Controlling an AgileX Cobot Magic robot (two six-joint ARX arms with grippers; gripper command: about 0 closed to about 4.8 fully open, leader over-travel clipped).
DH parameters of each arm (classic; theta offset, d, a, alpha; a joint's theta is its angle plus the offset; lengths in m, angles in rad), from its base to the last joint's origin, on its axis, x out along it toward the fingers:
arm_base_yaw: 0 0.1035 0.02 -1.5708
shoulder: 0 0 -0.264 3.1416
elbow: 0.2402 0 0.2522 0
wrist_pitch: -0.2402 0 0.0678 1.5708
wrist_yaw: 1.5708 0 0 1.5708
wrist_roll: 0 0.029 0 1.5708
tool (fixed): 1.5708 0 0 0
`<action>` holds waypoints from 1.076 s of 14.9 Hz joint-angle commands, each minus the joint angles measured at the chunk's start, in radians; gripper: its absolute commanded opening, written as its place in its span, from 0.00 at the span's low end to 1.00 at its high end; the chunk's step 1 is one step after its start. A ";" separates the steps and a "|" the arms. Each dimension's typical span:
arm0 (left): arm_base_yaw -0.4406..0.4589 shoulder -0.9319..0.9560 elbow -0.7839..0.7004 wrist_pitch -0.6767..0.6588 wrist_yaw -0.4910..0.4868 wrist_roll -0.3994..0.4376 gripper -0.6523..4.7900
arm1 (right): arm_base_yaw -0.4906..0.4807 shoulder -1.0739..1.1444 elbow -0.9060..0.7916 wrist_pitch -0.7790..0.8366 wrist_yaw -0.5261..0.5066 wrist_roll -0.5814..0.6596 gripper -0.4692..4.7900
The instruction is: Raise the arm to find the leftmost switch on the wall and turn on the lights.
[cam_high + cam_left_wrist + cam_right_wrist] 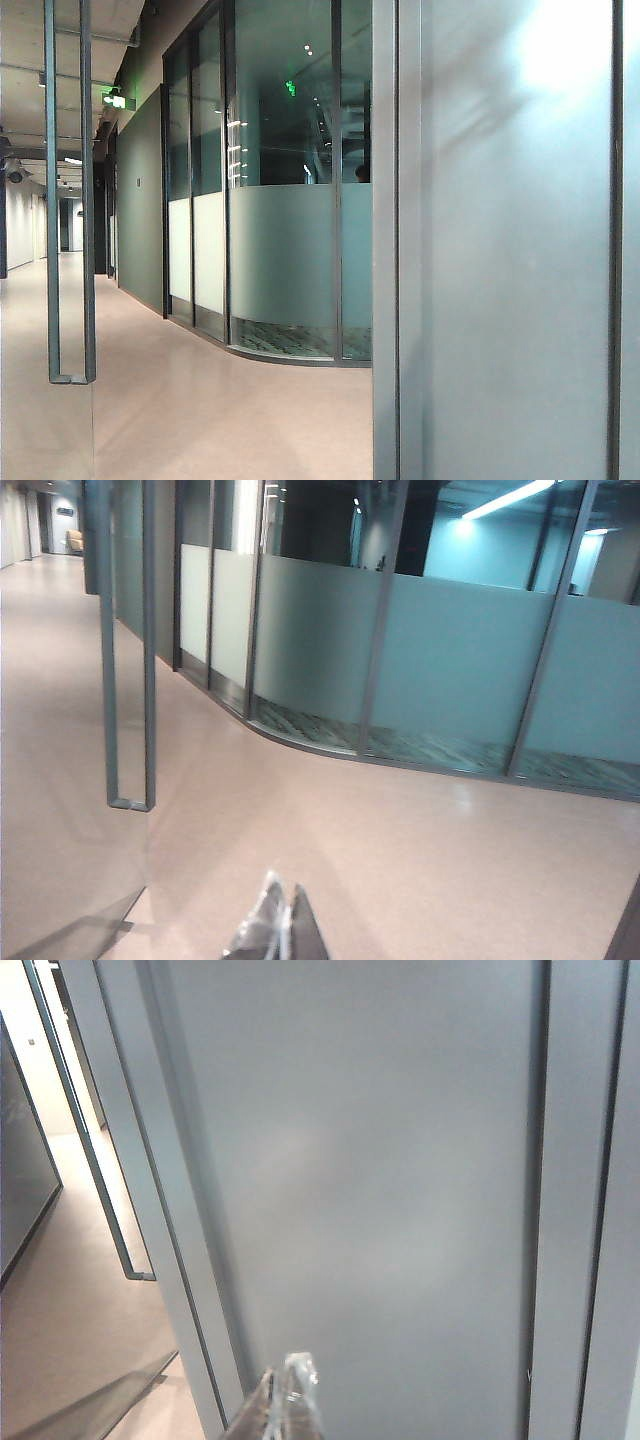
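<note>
- The left gripper shows only in the left wrist view, low over the pale pink floor; its two fingers, one wrapped in clear shiny film and the other dark, are pressed tip to tip with nothing between them.
- The right gripper shows only in the right wrist view, close in front of a grey frosted panel; its fingers, also wrapped in clear film, lie clenched together and hold nothing.
- Neither gripper shows in the exterior view.
- In the exterior view the same frosted panel fills the near right side, set between dark upright frame strips, with a bright glare near its upper part.
- On the near left a glass door carries a long, upright metal door handle, bent in at its lower end; the left wrist view shows it too.
- Farther on, a curved glass wall bends along the corridor, frosted across its middle band and clear above, with dark metal posts.
- Beyond it runs a flat grey-green wall with a small dark plate on it; it is too small to tell whether this is the switch.
- No switch can be made out with any certainty in the three views, so its look and place cannot be told.
- Farthest off, a green lit sign hangs from the ceiling above the corridor.
</note>
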 commanded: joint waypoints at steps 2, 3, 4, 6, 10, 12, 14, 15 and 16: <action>0.001 0.001 0.000 0.008 -0.002 0.000 0.11 | 0.001 0.000 0.005 0.014 0.003 -0.003 0.09; 0.001 0.001 0.000 0.008 -0.002 0.000 0.11 | 0.001 0.000 0.005 0.014 0.003 -0.003 0.09; 0.001 0.001 0.000 0.008 -0.002 0.000 0.11 | 0.001 0.000 0.005 0.014 0.003 -0.003 0.09; 0.001 0.001 0.000 0.008 -0.002 0.000 0.11 | 0.001 0.000 0.005 0.014 0.003 -0.003 0.09; 0.002 -0.026 -0.002 -0.019 -0.003 0.056 0.11 | 0.001 0.000 0.005 0.014 0.003 -0.003 0.09; 0.002 -0.074 -0.076 -0.032 -0.003 0.061 0.11 | 0.001 0.000 0.005 0.014 0.003 -0.003 0.09; 0.002 -0.137 -0.289 0.028 0.031 0.039 0.11 | 0.001 0.000 0.005 0.013 0.003 -0.003 0.09; 0.002 -0.157 -0.351 0.066 0.053 0.017 0.11 | 0.001 0.000 0.005 0.014 0.003 -0.003 0.09; 0.001 -0.176 -0.408 0.111 0.058 -0.004 0.11 | 0.001 0.000 0.005 0.014 0.003 -0.003 0.09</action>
